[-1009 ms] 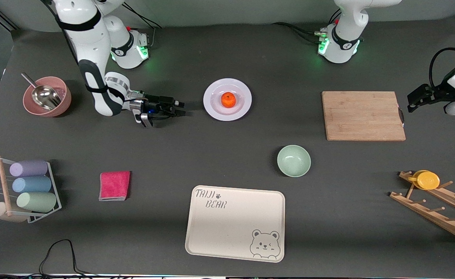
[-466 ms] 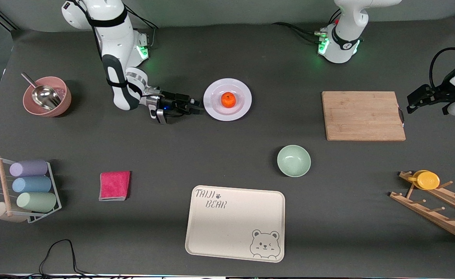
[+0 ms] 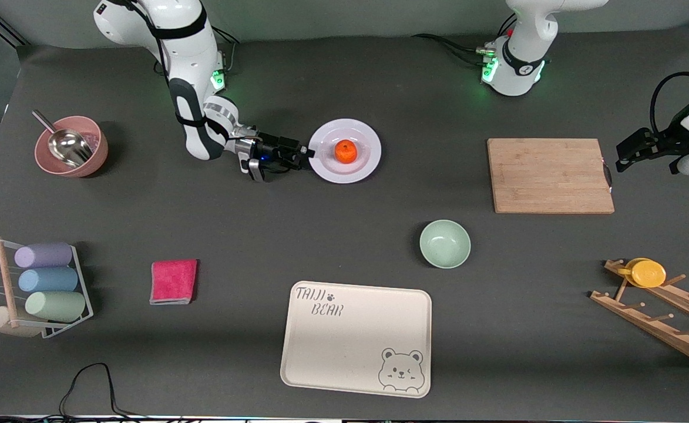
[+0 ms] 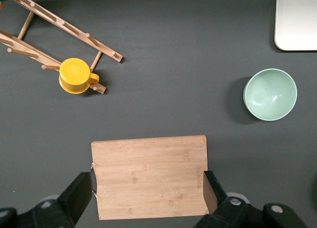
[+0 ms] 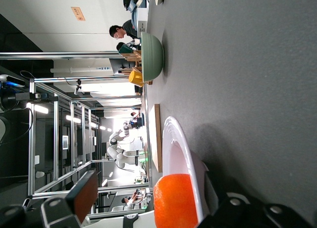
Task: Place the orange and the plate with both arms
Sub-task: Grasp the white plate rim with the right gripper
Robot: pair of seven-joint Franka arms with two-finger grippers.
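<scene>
The pale plate [image 3: 365,141] lies mid-table toward the robots' bases, with the orange [image 3: 346,151] in its sunken centre. My right gripper [image 3: 304,154] lies low and sideways at the plate's rim on the right arm's side. It is open, and the right wrist view shows the plate rim [image 5: 178,143] and the orange [image 5: 176,200] between the fingers of the right gripper [image 5: 151,193]. My left gripper [image 3: 629,154] waits in the air, open. The left wrist view shows the left gripper [image 4: 147,188] above the wooden cutting board [image 4: 148,176].
The cutting board [image 3: 550,175] lies toward the left arm's end. A mint-green bowl [image 3: 444,244] and a cream bear tray [image 3: 356,338] sit nearer the camera. A pink bowl with a scoop [image 3: 71,147], a pink cloth [image 3: 173,281], a cup rack [image 3: 39,288] and a wooden rack with a yellow cup [image 3: 647,273] stand around.
My right gripper has slid along the table from the pink bowl's side up to the plate's rim, its jaws closing slightly. The left arm has stayed put.
</scene>
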